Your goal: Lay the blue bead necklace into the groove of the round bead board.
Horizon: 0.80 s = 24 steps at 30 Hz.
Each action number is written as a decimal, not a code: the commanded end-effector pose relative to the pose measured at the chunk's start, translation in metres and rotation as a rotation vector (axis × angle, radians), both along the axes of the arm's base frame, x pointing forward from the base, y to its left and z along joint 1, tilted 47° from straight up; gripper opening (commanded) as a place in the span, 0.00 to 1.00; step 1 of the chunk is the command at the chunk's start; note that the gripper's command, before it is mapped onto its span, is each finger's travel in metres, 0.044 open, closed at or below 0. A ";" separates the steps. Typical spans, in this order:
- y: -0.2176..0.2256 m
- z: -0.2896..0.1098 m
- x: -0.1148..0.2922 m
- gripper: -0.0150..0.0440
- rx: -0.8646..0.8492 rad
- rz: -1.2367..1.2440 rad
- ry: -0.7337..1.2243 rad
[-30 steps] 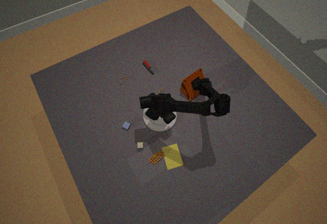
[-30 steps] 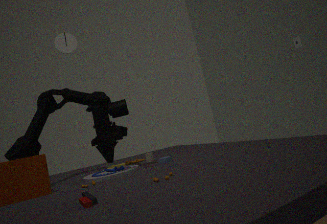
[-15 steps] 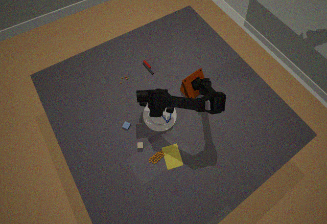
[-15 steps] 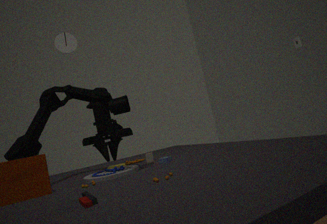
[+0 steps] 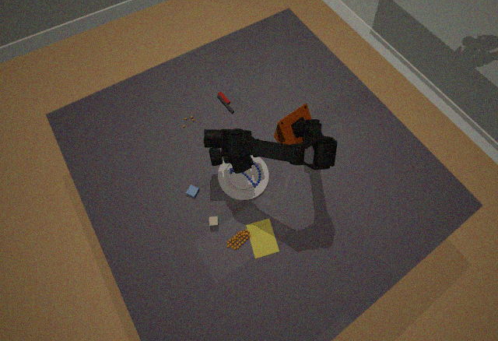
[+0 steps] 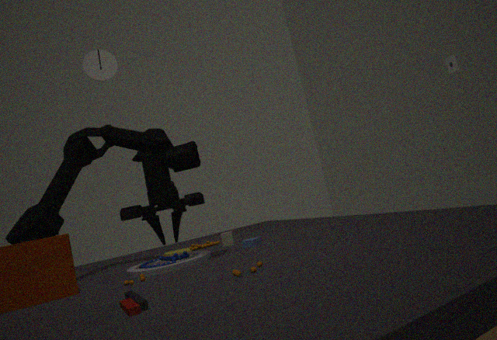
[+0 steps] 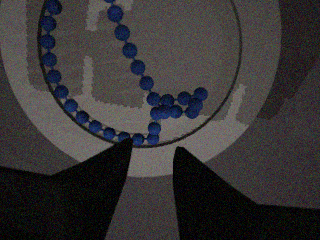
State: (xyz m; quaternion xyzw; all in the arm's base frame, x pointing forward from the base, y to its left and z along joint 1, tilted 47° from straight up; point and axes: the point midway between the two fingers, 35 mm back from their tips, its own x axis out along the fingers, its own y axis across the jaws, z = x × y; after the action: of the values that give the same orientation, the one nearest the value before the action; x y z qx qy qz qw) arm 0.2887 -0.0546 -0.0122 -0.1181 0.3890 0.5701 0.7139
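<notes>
A dim room with plain grey walls [image 6: 248, 88] that meet in a corner, one of them carrying a round pale clock [image 6: 99, 64] and the other a small wall fitting [image 6: 452, 64]. The floor is tan wood [image 5: 36, 192], edged along the walls by a pale baseboard [image 5: 104, 11]. A large purple-grey mat [image 5: 362, 192] covers its middle.
</notes>
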 end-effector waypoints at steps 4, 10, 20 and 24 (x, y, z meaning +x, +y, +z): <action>0.001 -0.005 -0.001 0.46 -0.001 0.028 -0.021; 0.004 -0.007 0.001 0.46 -0.007 0.029 -0.026; 0.013 -0.016 0.001 0.46 -0.004 0.028 -0.024; 0.018 -0.020 0.001 0.46 -0.003 0.028 -0.024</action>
State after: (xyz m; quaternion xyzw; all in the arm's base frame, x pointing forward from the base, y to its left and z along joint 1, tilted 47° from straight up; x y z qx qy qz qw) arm 0.2906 -0.0420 -0.0274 -0.1359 0.3791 0.5780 0.7098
